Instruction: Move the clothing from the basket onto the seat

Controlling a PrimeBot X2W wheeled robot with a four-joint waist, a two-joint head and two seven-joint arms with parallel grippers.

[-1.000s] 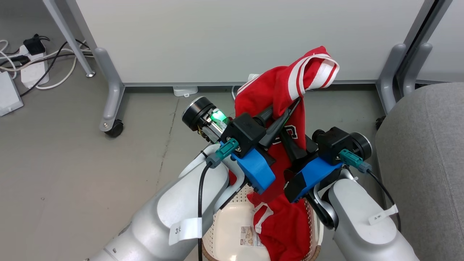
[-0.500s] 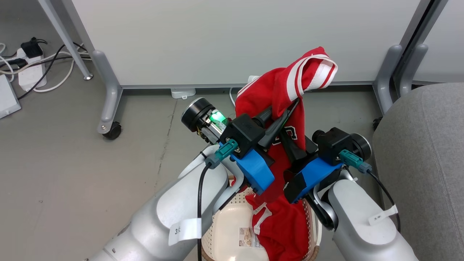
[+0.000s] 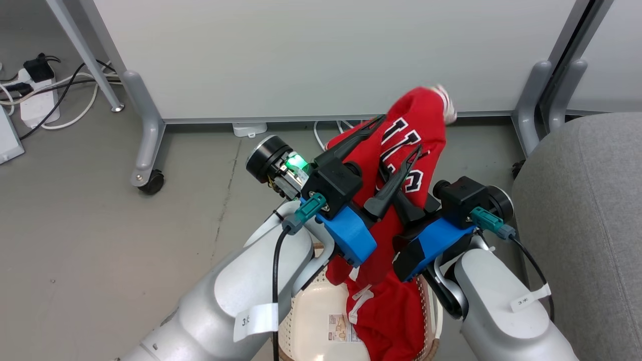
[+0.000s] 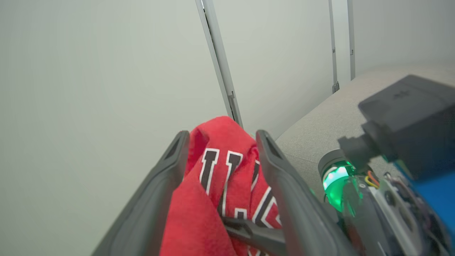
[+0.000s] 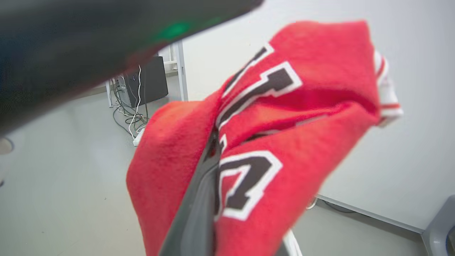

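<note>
Red clothing (image 3: 426, 110) hangs from the jaws.
Right jaws pinch it tight; left jaws stand spread wide, cloth between them.

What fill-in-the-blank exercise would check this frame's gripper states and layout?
The left gripper stands ____ around the bright red lettered fabric garment.
The right gripper is ____ on that garment.
The large light grey upholstered seat lies on the robot's ____ side.
The small cream-white perforated plastic basket holds ____ fabric.
Missing: open; shut; right; red.
</note>
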